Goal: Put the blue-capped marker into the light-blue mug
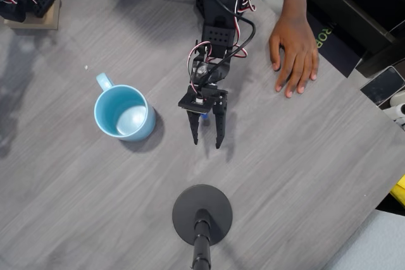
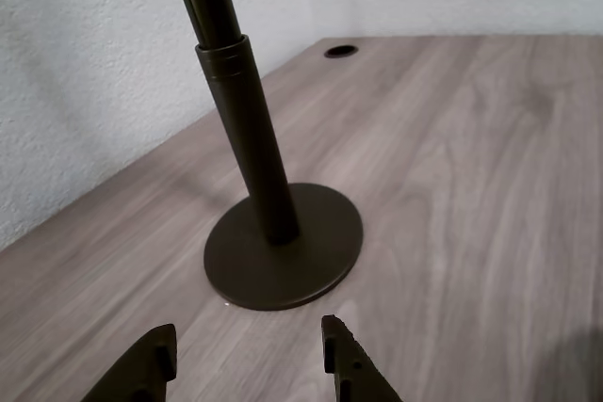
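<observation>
The gray wood bench (image 1: pixel 304 175) holds the light-blue mug (image 1: pixel 124 112); just beside the mug, the pincer (image 1: pixel 207 140) hangs open, holding nothing.

Soft, even light falls on the grey wood-grain table (image 1: pixel 304 175), where the light-blue mug (image 1: pixel 124 113) and the gripper (image 1: pixel 207 134) cast short, diffuse shadows to their lower right, a pale sheen lies inside the mug, and both views stay sharp.
</observation>
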